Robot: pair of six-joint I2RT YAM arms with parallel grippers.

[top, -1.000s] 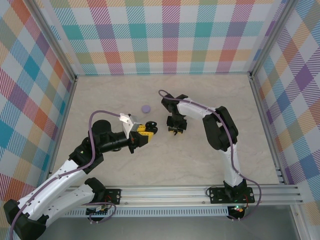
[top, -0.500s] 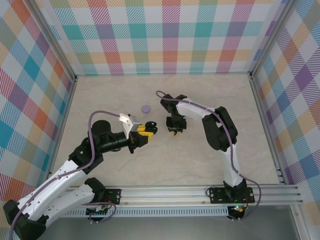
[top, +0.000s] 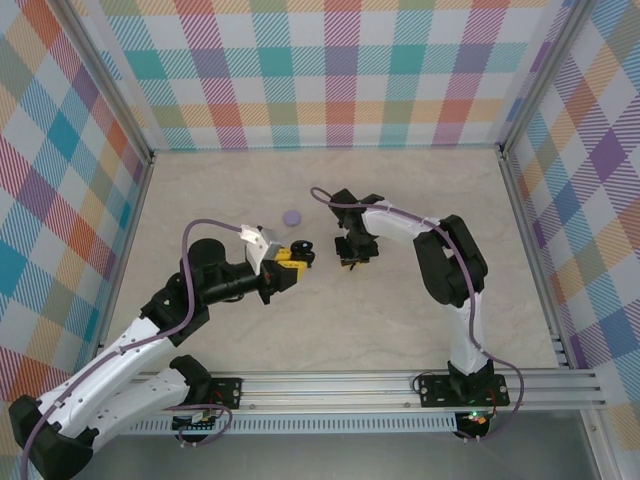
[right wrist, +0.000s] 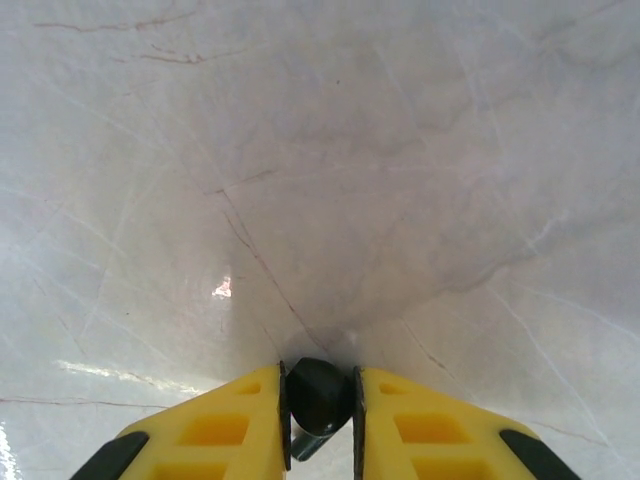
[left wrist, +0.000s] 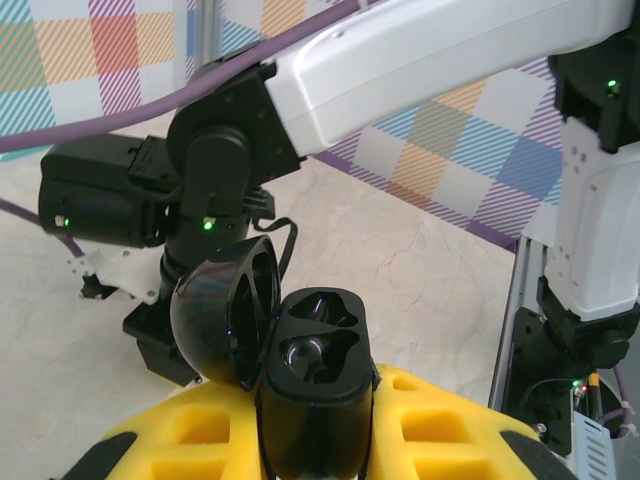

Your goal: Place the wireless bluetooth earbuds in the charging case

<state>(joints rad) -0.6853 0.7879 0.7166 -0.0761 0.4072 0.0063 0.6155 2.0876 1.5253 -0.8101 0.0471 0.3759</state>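
Two hands: left hand (left wrist: 316, 425) clamped on one open black case (left wrist: 314, 350); right hand (right wrist: 320, 402) clamped on one earbud (right wrist: 317, 390). One lavender case (top: 291, 216) sits on the counter (top: 400, 330).

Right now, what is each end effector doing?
Left end effector: closed on the open black charging case.
Right end effector: closed on a black earbud.

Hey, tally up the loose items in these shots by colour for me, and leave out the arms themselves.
Black: 2, the open charging case held in the left gripper and the earbud pinched in the right gripper
Lavender: 1, a small round piece lying on the table
Total: 3
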